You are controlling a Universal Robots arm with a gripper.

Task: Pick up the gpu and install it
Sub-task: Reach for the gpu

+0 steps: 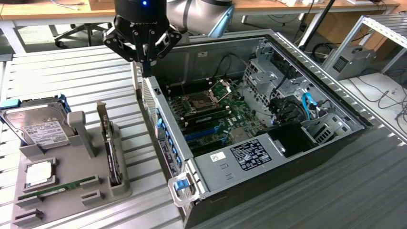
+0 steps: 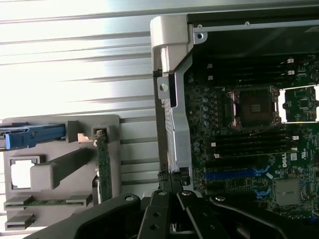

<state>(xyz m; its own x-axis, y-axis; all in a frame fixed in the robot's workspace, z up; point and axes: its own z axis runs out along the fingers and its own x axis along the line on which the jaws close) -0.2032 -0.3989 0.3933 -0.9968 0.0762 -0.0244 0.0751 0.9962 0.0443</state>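
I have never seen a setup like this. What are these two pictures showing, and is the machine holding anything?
The machine is a robot arm. Its fingers are shut with nothing between them, over the wall of an open computer case. One picture comes from a camera standing apart, the other from a camera on the arm's wrist. On the slatted table beside the case sits a grey holder with parts: a hard drive, a processor chip, a memory stick and the gpu, standing on edge, untouched.
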